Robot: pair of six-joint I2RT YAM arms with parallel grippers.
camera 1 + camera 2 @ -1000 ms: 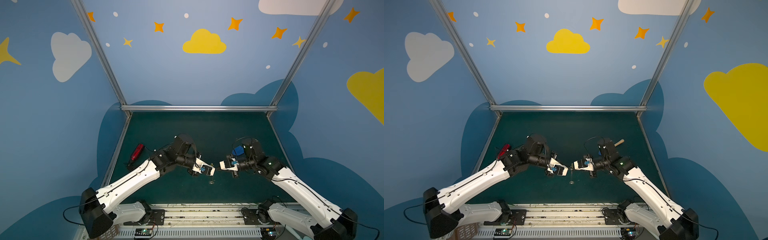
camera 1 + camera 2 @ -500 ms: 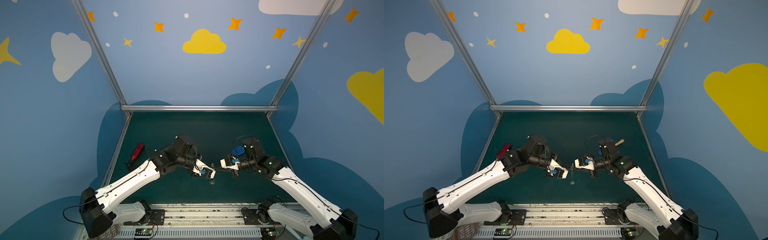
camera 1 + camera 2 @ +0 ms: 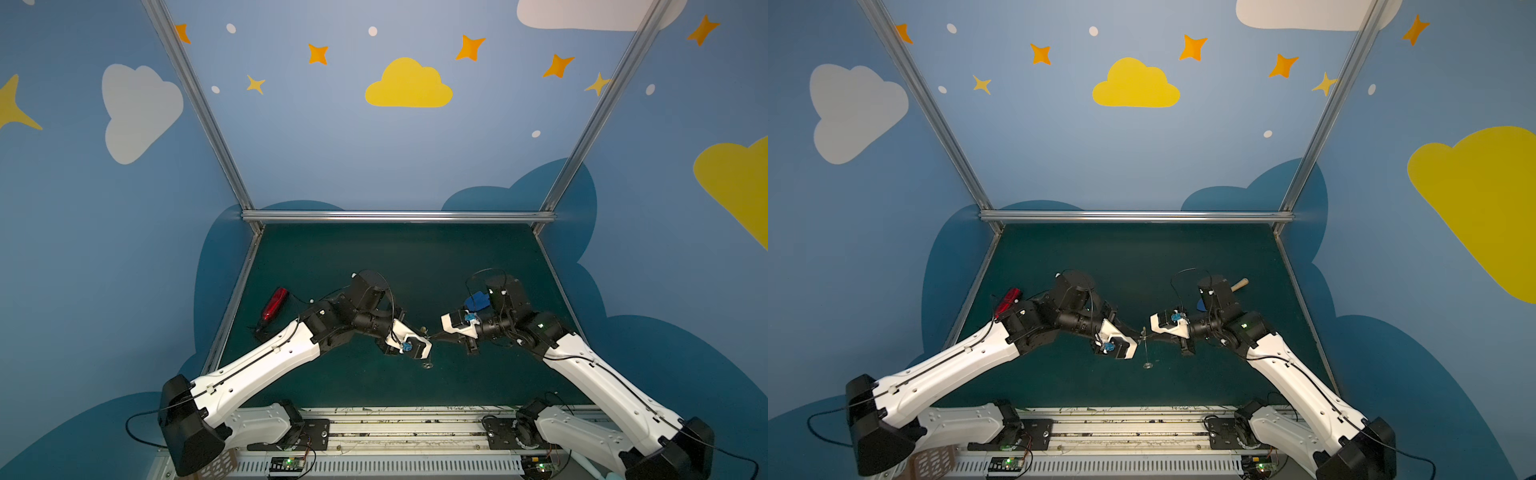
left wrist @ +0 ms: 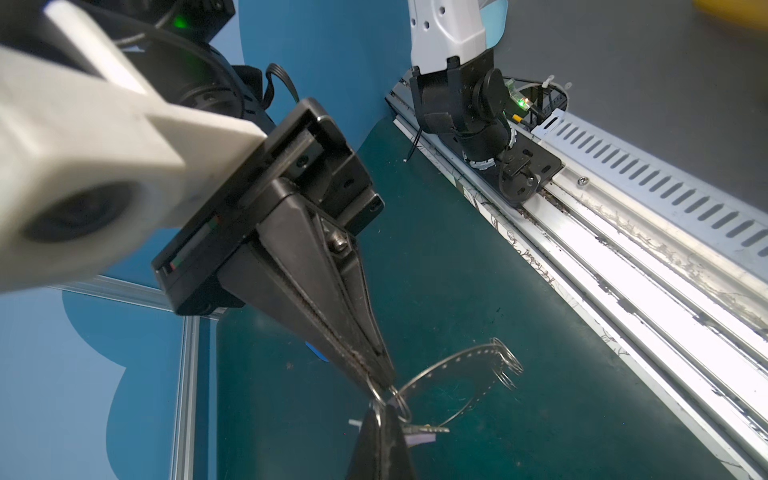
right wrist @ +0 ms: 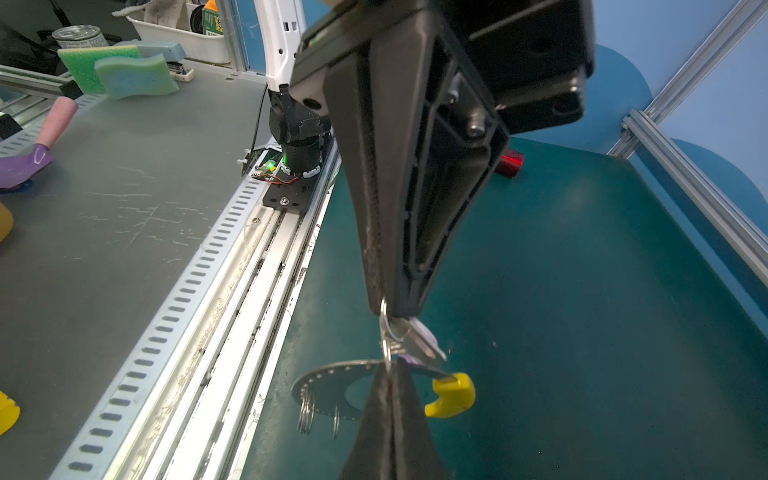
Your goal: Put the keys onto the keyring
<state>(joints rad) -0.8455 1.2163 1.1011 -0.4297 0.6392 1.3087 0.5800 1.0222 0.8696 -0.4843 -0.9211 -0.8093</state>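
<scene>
My two grippers meet tip to tip above the green mat, both shut. The left gripper (image 3: 424,333) (image 3: 1139,333) (image 4: 380,411) is shut on the keys' tiny split loop; the silver key with its white tag (image 4: 419,432) (image 5: 417,338) dangles beside its tip. The right gripper (image 3: 433,336) (image 3: 1150,335) (image 5: 389,370) pinches a small loop of the keyring (image 4: 457,374) (image 5: 328,386), a flat grey holed hoop with a yellow arc (image 5: 451,395) and small silver loops (image 5: 305,409). In a top view the hoop (image 3: 1145,349) hangs edge-on below the tips, almost down to the mat.
A red cylindrical object (image 3: 275,303) (image 3: 1009,301) lies at the mat's left edge. The blue toy shovel (image 3: 478,300) with its wooden handle (image 3: 1240,284) lies behind the right arm. The metal rail (image 3: 407,419) with both arm bases borders the front; blue walls enclose the other sides.
Almost nothing: both grippers stay shut and tip to tip, with only slight wrist shifts. The hoop still hangs below them.
</scene>
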